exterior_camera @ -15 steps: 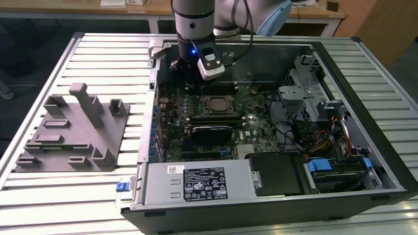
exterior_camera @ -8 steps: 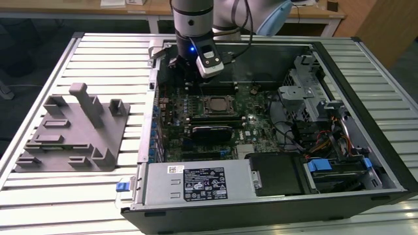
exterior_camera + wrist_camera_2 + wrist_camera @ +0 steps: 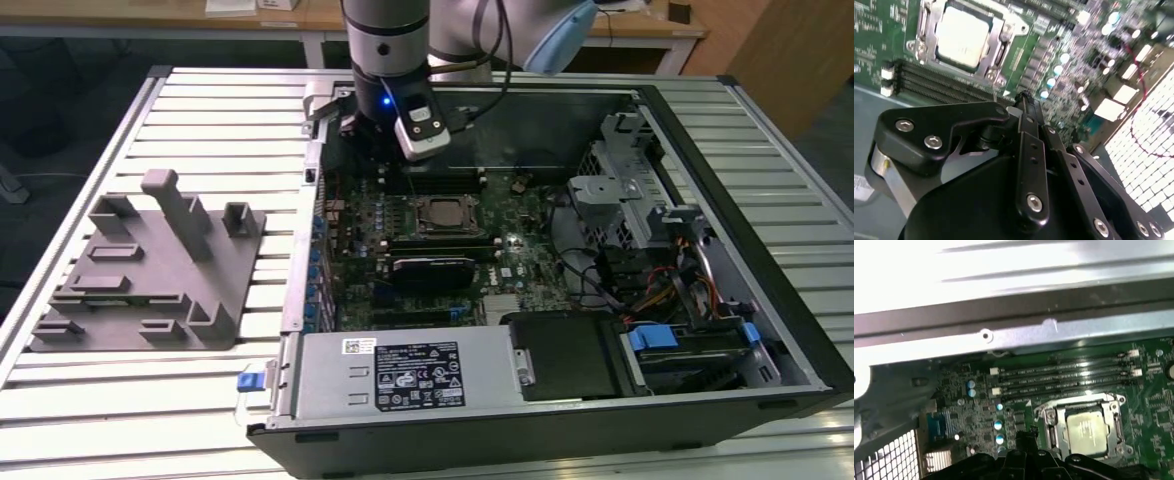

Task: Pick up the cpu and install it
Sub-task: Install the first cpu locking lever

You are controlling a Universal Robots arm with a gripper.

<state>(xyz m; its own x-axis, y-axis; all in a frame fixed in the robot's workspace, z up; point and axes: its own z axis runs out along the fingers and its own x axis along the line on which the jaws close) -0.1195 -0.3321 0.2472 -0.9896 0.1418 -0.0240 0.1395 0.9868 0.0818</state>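
Exterior view: arm hangs over the open case [image 3: 747, 330], gripper [image 3: 400, 165] low above the motherboard's [image 3: 521, 260] far edge, near the memory slots [image 3: 447, 180].
Gripper state: in the second wrist view the fingers [image 3: 1026, 107] meet at a closed tip with nothing between them; gripper [image 3: 1024, 97] clenched, carrying nothing.
Cpu: sits in the socket [image 3: 447, 217], silvery top showing in both wrist views, cpu [image 3: 961, 35] and cpu [image 3: 1086, 430]; just beside the fingertips, not touched.
Socket frame: metal bracket [image 3: 1114, 407] rings the chip; whether latched, cannot tell.
Stand: grey fixture [image 3: 147, 265] well off from the gripper, outside the case.
Step, as I judge: chip looks placed; gripper clear of it.
Next move calls for: care near the slots and socket, slow vertical clearance.
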